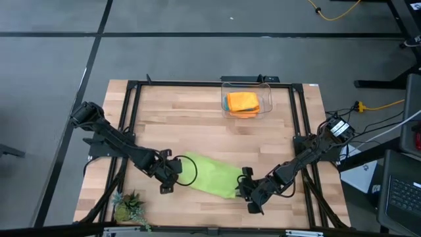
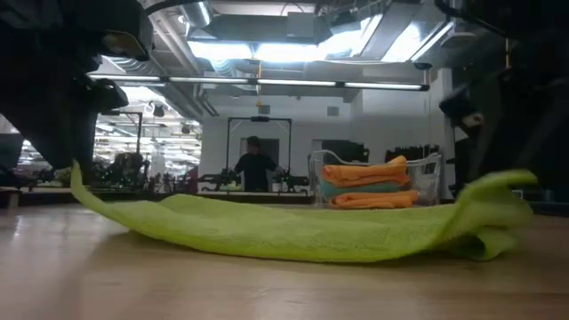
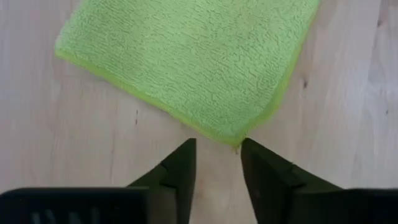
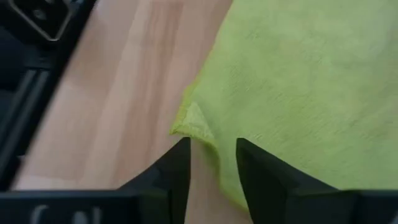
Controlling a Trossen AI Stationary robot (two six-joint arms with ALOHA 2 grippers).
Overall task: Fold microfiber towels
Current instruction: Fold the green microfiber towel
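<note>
A lime green towel (image 1: 210,174) lies on the wooden table near its front edge. In the low view both ends curl up off the wood, the left end (image 2: 78,182) and the right end (image 2: 498,191). My left gripper (image 1: 172,172) is open at the towel's left corner (image 3: 236,142), which sits just ahead of the gap between the fingertips. My right gripper (image 1: 245,185) is open at the towel's right end, and the towel's edge (image 4: 214,152) runs into the gap between its fingers. Two orange towels (image 2: 364,171) and a turquoise one (image 2: 364,188) lie stacked in a clear bin. My left gripper stands with its open fingers (image 3: 183,162) just short of the towel's corner; I cannot tell whether they touch it. My right gripper has the towel's edge, beside a small turned-over corner (image 4: 194,123), between its open fingers (image 4: 255,165); I cannot tell whether they touch it.
The clear bin (image 1: 264,99) with the stacked towels stands at the table's far middle-right. A small green plant (image 1: 128,207) sits at the near left corner. A black frame (image 1: 131,118) runs along the table's sides. A person stands far off in the room (image 2: 255,164).
</note>
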